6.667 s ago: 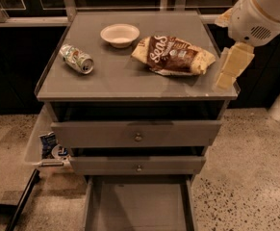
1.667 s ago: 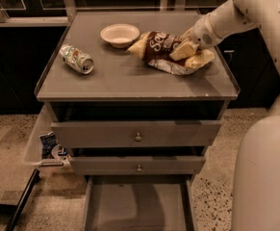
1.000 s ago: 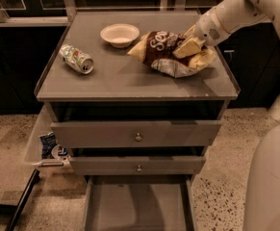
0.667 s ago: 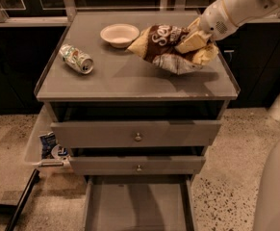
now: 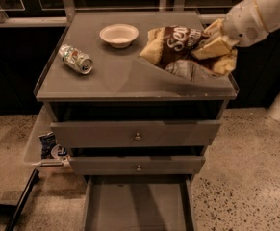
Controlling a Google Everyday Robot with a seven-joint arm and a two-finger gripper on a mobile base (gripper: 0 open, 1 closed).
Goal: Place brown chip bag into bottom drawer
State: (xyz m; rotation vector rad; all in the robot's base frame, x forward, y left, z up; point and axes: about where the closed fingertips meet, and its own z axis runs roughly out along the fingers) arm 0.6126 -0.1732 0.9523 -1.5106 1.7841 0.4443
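The brown chip bag [image 5: 178,49] hangs in the air above the right side of the grey cabinet top [image 5: 115,76], tilted, with its cream end toward the bowl. My gripper [image 5: 215,47] comes in from the upper right and is shut on the bag's right end. The bottom drawer [image 5: 137,205] is pulled out at the bottom of the picture, a shallow grey tray with a bare floor, directly below and in front of the cabinet.
A white bowl [image 5: 119,34] stands at the back middle of the top. A crushed can [image 5: 75,59] lies on its side at the left. Two upper drawers with brass knobs [image 5: 137,137] are slightly ajar. A small blue-white packet [image 5: 50,146] lies in a clear plastic bin at the left.
My gripper closed on the bag on the cabinet top and has lifted it up off the surface, toward the camera.
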